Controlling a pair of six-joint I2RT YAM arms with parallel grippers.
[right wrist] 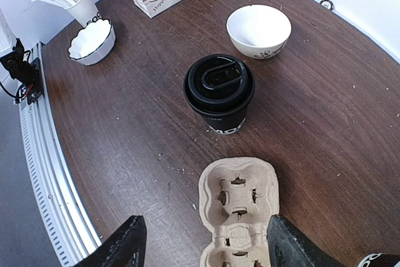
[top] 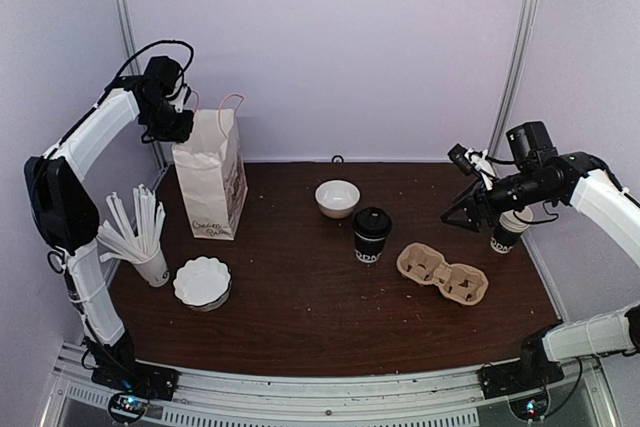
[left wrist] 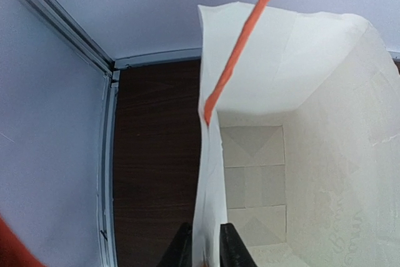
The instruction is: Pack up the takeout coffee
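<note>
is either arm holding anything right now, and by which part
The left end effector pinches the paper bag by the top edge of its side wall. The right end effector is open and holds nothing.

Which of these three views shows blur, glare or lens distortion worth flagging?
Top external: even, soft light, faint shadows on the dark wooden table, all sharp. Left wrist: the white paper bag is bright inside, and its orange handle, near the lens, is blurred. Right wrist: wide-angle bending of the metal rail; the black lidded paper cup is sharp, slight sheen on its lid.
</note>
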